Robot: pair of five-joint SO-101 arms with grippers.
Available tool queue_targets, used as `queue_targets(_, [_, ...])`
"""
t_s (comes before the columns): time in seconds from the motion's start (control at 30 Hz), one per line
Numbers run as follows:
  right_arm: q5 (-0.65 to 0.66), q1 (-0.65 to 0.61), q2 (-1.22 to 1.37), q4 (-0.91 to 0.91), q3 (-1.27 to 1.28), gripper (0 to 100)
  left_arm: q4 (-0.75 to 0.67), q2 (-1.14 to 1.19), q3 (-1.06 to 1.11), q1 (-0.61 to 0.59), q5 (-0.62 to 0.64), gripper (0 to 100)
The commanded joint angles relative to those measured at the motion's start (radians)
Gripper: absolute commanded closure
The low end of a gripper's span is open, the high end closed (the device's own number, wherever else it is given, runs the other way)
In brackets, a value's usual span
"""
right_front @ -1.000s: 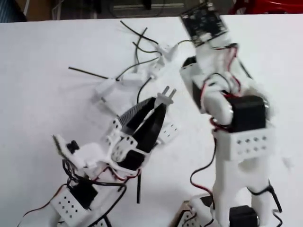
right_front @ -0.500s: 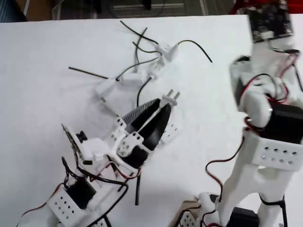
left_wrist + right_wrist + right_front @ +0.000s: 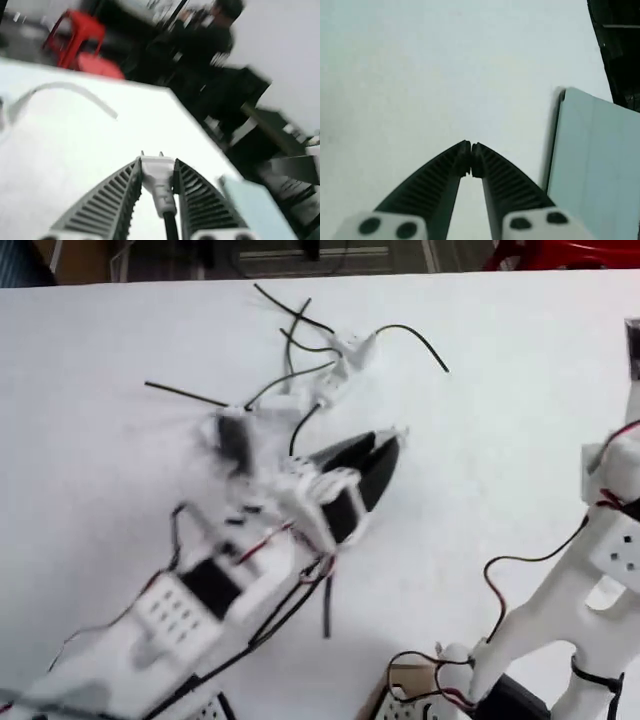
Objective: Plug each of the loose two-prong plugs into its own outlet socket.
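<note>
The right arm (image 3: 600, 570) had swung clear (right end effector (image 3: 470, 159) closed, empty); the left end effector (image 3: 157, 164) gripped a plug (image 3: 159, 181) prongs-forward for insertion.

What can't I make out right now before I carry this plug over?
- High view: white pieces among the wires are too small to tell plugs from sockets.
- High view: the plug has its prongs blurred at the left pincer tip.
- High view: the right arm is cut off by the frame edge.
</note>
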Motion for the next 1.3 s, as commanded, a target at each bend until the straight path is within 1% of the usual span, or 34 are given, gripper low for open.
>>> queue_targets(0.0, [0.060,0.077,-0.022,-0.099,0.115,97.8,0.210,0.179,-0.241,0.012,0.044,98])
queue_targets(0.1, [0.112,0.122,-0.022,-0.180,0.242,97.8,0.433,0.251,-0.391,0.012,0.080,98])
queue_targets(0.23, [0.152,0.163,-0.022,-0.306,0.402,97.8,0.695,0.329,-0.583,0.007,0.091,98])
queue_targets(0.33, [0.178,0.183,-0.022,-0.398,0.514,97.8,0.825,0.415,-0.710,0.005,0.084,98])
queue_targets(0.47, [0.213,0.183,-0.015,-0.495,0.643,97.8,0.939,0.599,-0.862,0.002,0.075,98])
queue_targets(0.6, [0.219,0.179,-0.015,-0.562,0.730,97.8,1.106,0.812,-1.076,-0.025,-0.060,98])
queue_targets(0.73, [0.219,0.174,-0.013,-0.582,0.781,97.8,1.272,1.009,-1.321,-0.077,-0.176,98])
queue_targets(0.9, [0.219,0.174,-0.013,-0.584,0.825,97.9,1.405,1.225,-1.557,-0.099,-0.281,98])
queue_targets(1.07, [0.219,0.179,-0.013,-0.610,0.864,97.9,1.513,1.394,-1.755,-0.091,-0.539,98])
queue_targets(1.13, [0.219,0.183,-0.013,-0.654,0.896,97.9,1.553,1.448,-1.829,-0.085,-0.542,98])
queue_targets(1.27, [0.219,0.182,-0.013,-0.740,0.970,97.9,1.568,1.535,-1.892,-0.079,-0.456,98])
